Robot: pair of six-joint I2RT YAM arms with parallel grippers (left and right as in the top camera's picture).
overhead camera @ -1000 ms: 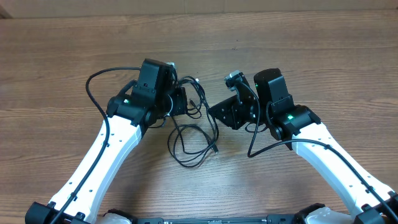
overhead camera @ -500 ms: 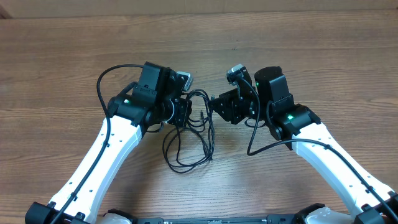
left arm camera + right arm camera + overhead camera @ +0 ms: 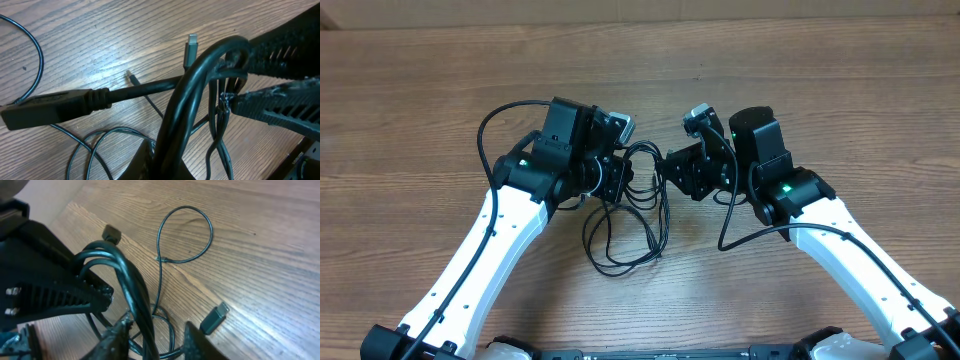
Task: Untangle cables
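Left tool [image 3: 619,180] pinching cables [image 3: 175,115]; right tool [image 3: 666,166] around them, grip unclear; table [image 3: 820,80] beneath

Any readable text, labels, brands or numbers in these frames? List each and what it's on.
None: no readable text in any view.
cables: no print visible on the cords or the moulded ends.
silver plug: bare metal, no marking visible.
Arms: only green lights, no lettering visible.
table: plain wood grain, no sign or label.
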